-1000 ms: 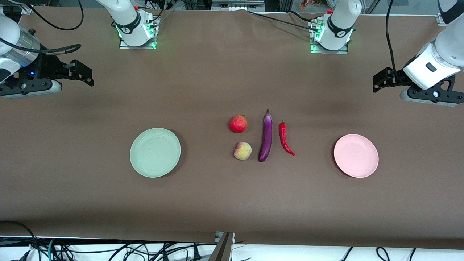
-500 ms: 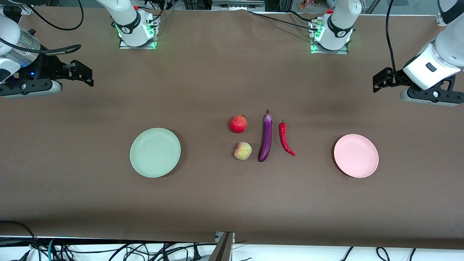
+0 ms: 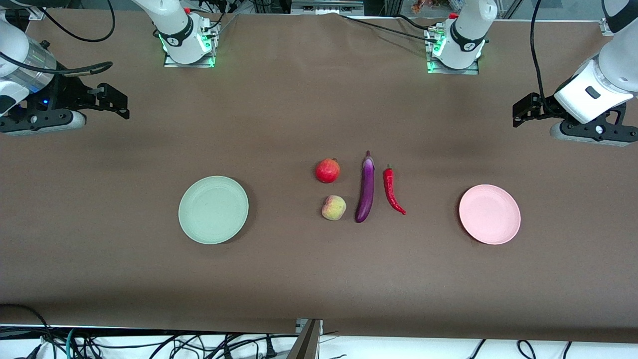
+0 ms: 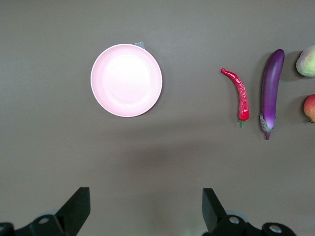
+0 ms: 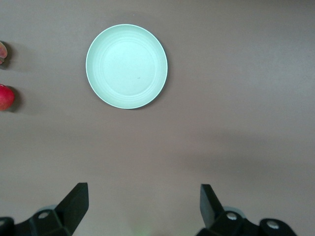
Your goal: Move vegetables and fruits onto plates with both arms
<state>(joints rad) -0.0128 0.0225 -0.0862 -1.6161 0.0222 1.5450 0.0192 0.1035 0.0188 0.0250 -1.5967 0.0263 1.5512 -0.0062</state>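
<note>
Both hands, left hand and right hand, hover spread, fingertips cut off at wrist-view edges.

Pomegranate, peach nearer front camera. Purple eggplant just beside, lying lengthwise; red chili beside it, toward left arm's end. Green plate at right arm's end, pink plate at left arm's end; both bare.
</note>
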